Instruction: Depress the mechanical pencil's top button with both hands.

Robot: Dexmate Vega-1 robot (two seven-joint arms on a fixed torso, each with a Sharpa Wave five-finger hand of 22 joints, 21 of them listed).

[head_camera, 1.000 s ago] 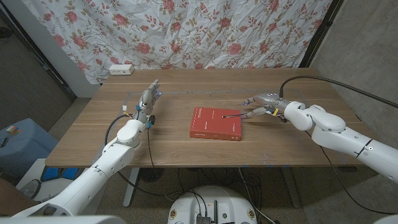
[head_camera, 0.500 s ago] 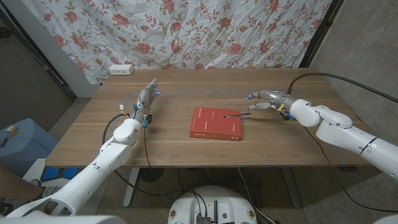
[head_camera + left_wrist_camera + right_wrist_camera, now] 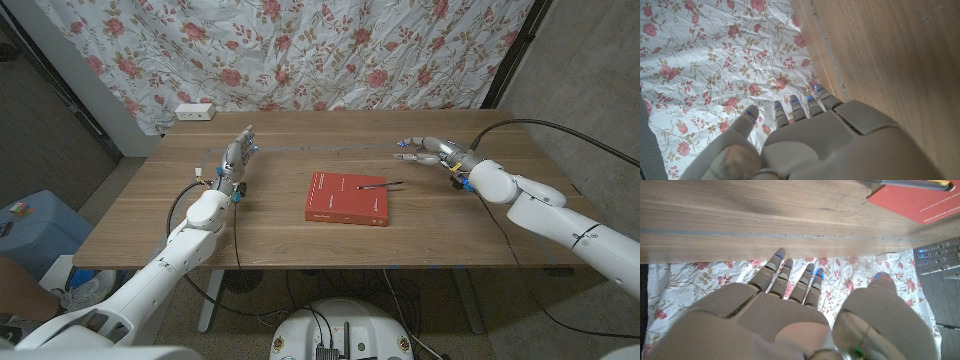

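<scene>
A red book (image 3: 347, 198) lies near the middle of the wooden table (image 3: 280, 240), and the mechanical pencil (image 3: 381, 185) rests across the book's far right corner, its tip end reaching just past the edge. In the head view the right hand (image 3: 429, 150) hovers beyond and to the right of the pencil, apart from it, fingers (image 3: 408, 144) spread and holding nothing. The right wrist view adds the book's corner (image 3: 912, 202) and the pencil (image 3: 910, 184) at its edge. The left hand (image 3: 236, 159) stands well left of the book, fingers extended and empty; its wrist view shows them (image 3: 799, 106) against a floral cloth (image 3: 715, 60). A white power strip (image 3: 195, 111) sits at the table's far left corner.
</scene>
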